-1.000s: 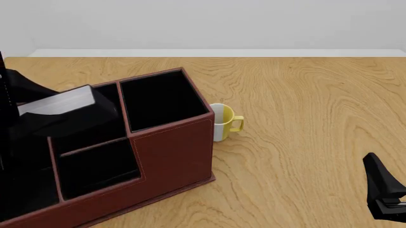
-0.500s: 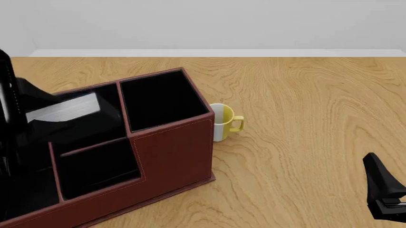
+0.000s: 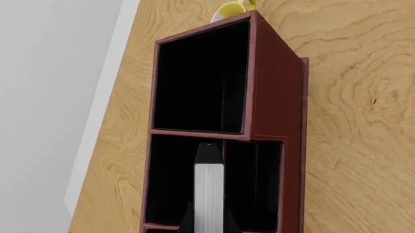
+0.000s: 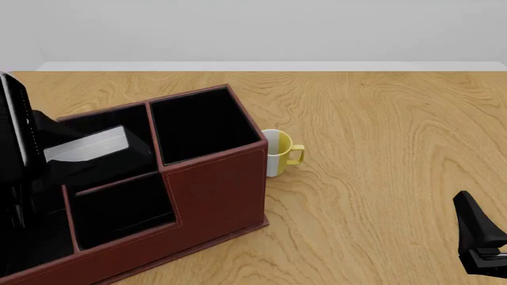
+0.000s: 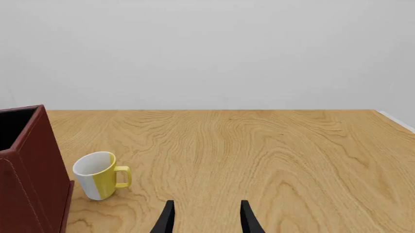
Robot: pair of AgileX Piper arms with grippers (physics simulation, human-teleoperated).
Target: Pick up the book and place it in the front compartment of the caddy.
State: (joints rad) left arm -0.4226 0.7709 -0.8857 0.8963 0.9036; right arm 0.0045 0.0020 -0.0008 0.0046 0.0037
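The wooden table (image 4: 380, 130) carries the red-brown caddy (image 4: 214, 190), which lies below the left claw (image 3: 207, 225). That claw pinches the black book (image 4: 87, 145), held edge-up over a rear cell. The right claw (image 5: 205, 218) is spread and empty, the yellow-and-white mug (image 5: 98, 175) ahead to its left.

A mug (image 4: 279, 152) stands upright on the tabletop (image 4: 380, 148), yellow on the handle side and white on the other. Its handle (image 4: 295, 154) points away from the tall brown-red box just beside it; whether mug and box touch cannot be told. In the right wrist view the mug (image 5: 97, 175) shows an open mouth with a white inside. The tabletop is light wood with a swirling grain, and a plain pale wall (image 4: 253, 29) rises behind its far edge.
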